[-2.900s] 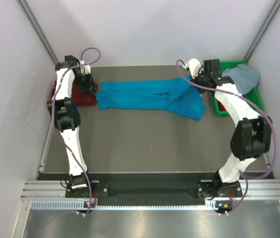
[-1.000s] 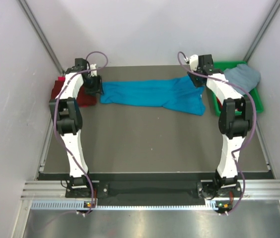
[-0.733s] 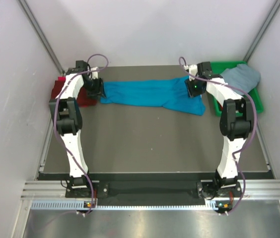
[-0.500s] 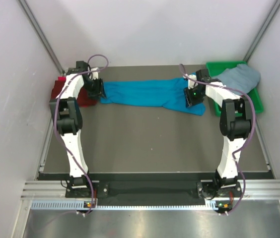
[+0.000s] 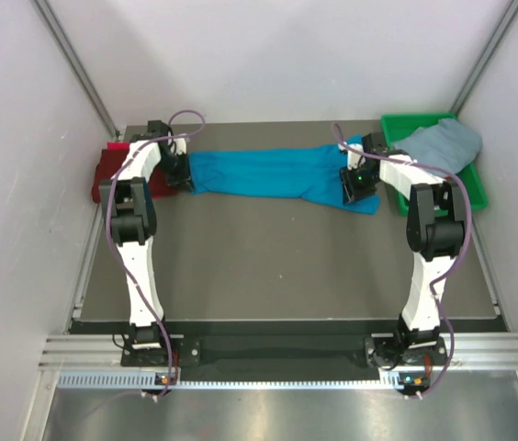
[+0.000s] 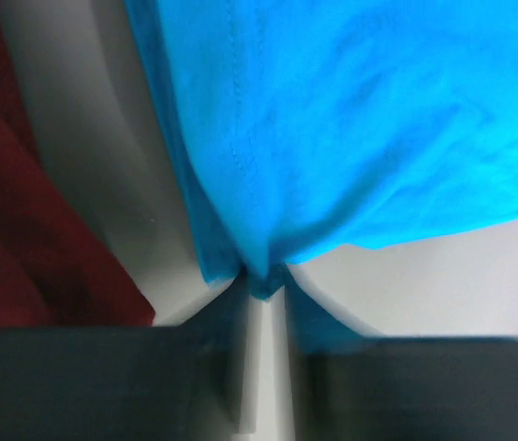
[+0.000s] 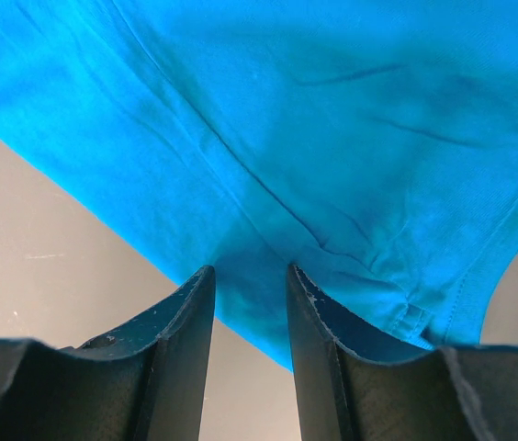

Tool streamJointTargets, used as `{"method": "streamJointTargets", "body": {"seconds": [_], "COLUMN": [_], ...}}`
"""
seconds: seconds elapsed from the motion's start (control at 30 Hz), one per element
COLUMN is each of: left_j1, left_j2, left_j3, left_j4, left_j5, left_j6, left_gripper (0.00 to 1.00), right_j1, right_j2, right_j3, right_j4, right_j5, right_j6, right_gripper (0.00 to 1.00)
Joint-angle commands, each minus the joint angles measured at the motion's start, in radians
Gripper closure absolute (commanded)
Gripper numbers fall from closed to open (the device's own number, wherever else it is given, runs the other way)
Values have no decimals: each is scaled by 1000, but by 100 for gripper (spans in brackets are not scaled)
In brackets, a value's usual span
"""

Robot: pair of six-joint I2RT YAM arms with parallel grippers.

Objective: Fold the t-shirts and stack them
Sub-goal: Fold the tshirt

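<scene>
Left wrist: left tool (image 6: 261, 283) clenched on turquoise t-shirt (image 6: 351, 119); right wrist: right tool (image 7: 248, 272) released, astride its hem.

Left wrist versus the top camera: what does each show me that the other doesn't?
Left wrist only: the left gripper pinching a bunched edge of the turquoise t-shirt. Top only: the right gripper over the shirt's other end, and the green bin holding a pale grey-blue shirt. Both: the turquoise t-shirt with the maroon t-shirt beside its left end.
</scene>
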Motion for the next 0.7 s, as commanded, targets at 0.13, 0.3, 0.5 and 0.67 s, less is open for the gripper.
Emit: {"method": "streamJointTargets", "body": {"seconds": [0.13, 0.3, 0.5, 0.67], "left_j1": [4, 13, 13, 13], "left_j2": [-32, -21, 6, 17], "left_j3": [56, 134, 195, 221], "left_j4": [-26, -109, -205, -258], "left_j5": [-23, -29, -35, -56], "left_j6": [56, 95, 164, 204], "left_gripper": [100, 100, 100, 100], "right_j1": [11, 11, -7, -24], "right_j2": [-41, -31, 9, 26], "right_j3": [-29, -52, -41, -42], "right_j4": [16, 41, 41, 46], "right_j5": [41, 105, 157, 208], "right_j6": [-23, -29, -47, -56], "right_gripper": [63, 64, 65, 66]}}
